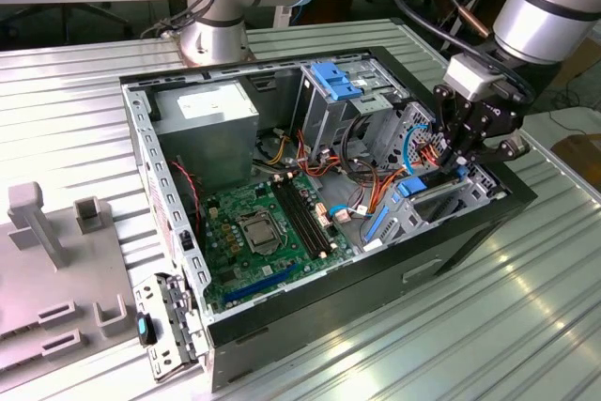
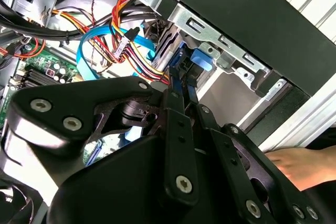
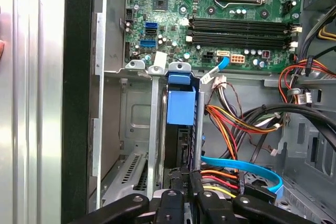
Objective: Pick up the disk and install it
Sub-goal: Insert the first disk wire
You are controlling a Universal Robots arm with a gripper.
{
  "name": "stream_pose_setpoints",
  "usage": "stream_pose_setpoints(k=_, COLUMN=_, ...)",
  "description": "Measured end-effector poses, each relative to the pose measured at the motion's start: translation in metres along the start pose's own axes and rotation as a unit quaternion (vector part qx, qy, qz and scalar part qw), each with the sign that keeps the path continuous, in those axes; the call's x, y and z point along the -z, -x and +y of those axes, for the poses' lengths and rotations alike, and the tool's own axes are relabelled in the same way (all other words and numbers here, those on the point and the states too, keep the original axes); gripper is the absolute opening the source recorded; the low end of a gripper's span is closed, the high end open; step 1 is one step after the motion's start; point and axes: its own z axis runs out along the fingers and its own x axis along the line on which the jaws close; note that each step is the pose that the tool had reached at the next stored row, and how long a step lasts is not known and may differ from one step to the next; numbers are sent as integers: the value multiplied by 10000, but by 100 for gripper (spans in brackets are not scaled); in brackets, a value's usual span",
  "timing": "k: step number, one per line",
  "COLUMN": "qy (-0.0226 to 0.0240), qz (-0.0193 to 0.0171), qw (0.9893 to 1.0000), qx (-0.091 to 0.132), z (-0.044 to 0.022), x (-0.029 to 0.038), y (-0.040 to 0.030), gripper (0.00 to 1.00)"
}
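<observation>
A: Where is the disk (image 3: 181,109) just now?

B: Standing on edge in the drive cage (image 1: 451,196) at the right of the exterior view, just inside the black wall of the computer case (image 1: 394,279). In the first wrist view it sits low in the middle of the frame, its blue carrier facing the camera and a metal divider close on one side.

A: And the hand (image 1: 462,152)?

B: Right above the cage, its black fingers (image 3: 181,195) clenched on the drive's rear edge — in both wrist views they come together tight around the thin dark slab, with the blue frame running on ahead of them.

A: How would you expect it to handle?

B: Stiff and dense for its size, I'd judge; no flex, so a pinch across the two flat faces ought to hold. The metal faces look smooth, so it could slip if the grip were loose. It is also shock-sensitive — best not knocked against the cage.

A: Where would you take hold?

B: On the bare end away from the rails, so the blue side rails stay free for the slot. The SATA cable (image 3: 244,169) and the coloured power wires (image 3: 231,121) lie just beside the drive and could snag.
</observation>
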Motion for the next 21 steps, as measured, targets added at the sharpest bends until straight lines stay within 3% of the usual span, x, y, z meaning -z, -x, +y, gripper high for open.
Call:
stream_pose_setpoints(k=1, qy=0, qz=1, qw=10000, qx=0, z=-3, x=34, y=-1, gripper=16)
stream_pose_setpoints(k=2, qy=-1, qz=-22, qw=10000, qx=-3, z=-4, x=36, y=-2, gripper=16)
stream_pose_setpoints(k=3, qy=-5, qz=-121, qw=9999, qx=-30, z=-4, x=34, y=-14, gripper=16)
stream_pose_setpoints(k=4, qy=-4, qz=-172, qw=9997, qx=-201, z=-4, x=33, y=-33, gripper=16)
stream_pose_setpoints(k=17, qy=-5, qz=-200, qw=9996, qx=-199, z=0, x=31, y=-88, gripper=16)
stream_pose_setpoints(k=21, qy=-6, qz=-225, qw=9995, qx=-201, z=15, x=29, y=-87, gripper=16)
